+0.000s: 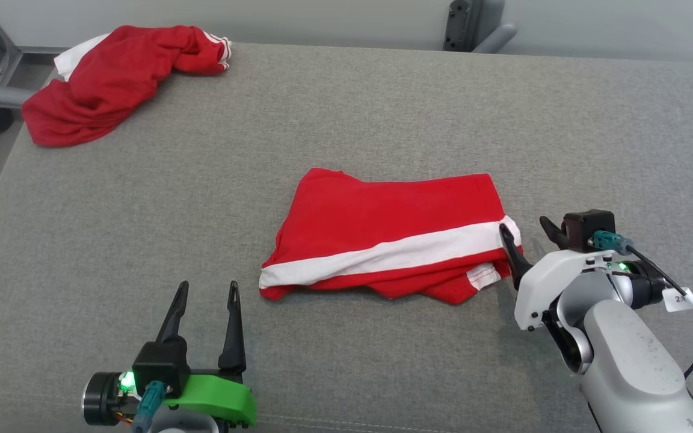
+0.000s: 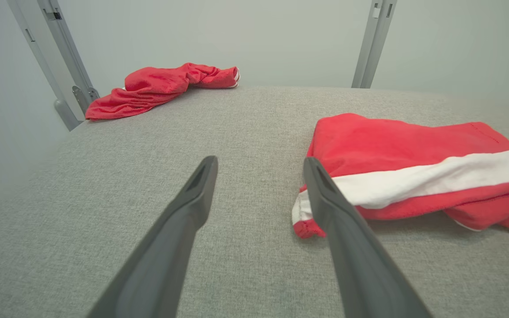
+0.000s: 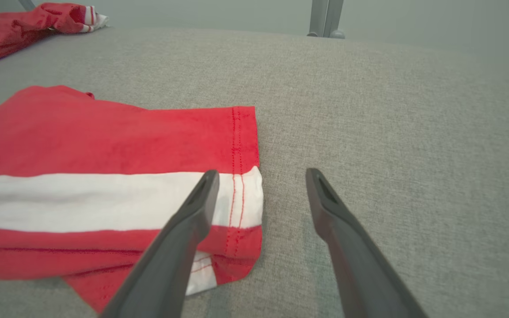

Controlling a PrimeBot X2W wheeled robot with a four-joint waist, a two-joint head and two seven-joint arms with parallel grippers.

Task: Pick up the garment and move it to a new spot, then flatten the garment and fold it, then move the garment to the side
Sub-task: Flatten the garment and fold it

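Step in hand: the folding is looking finished to me. The folded red garment is lying as a compact stack with a white stripe running across it, so the shift to the side is appearing to be what is left.
Where the garment is: it is sitting mid-way across the grey fabric-covered tabletop, well apart from the crumpled red garment lying out at 10 o'clock.
Next move: I am guessing it is calling for a low grip on the ends of the stack, catching every layer so the fold is not slipping open while it travels.
Left tool: its fingers are standing spread and carrying nothing. It is waiting at 7 o'clock of the stack and pointing toward 12, near the left corner but apart from it.
Right tool: it is also spread and empty, sitting at the 3 o'clock end. One finger is lying over the stitched hem and the other over bare tabletop. I cannot tell whether it is touching the cloth. Its pale forearm is reaching in from 5 o'clock.
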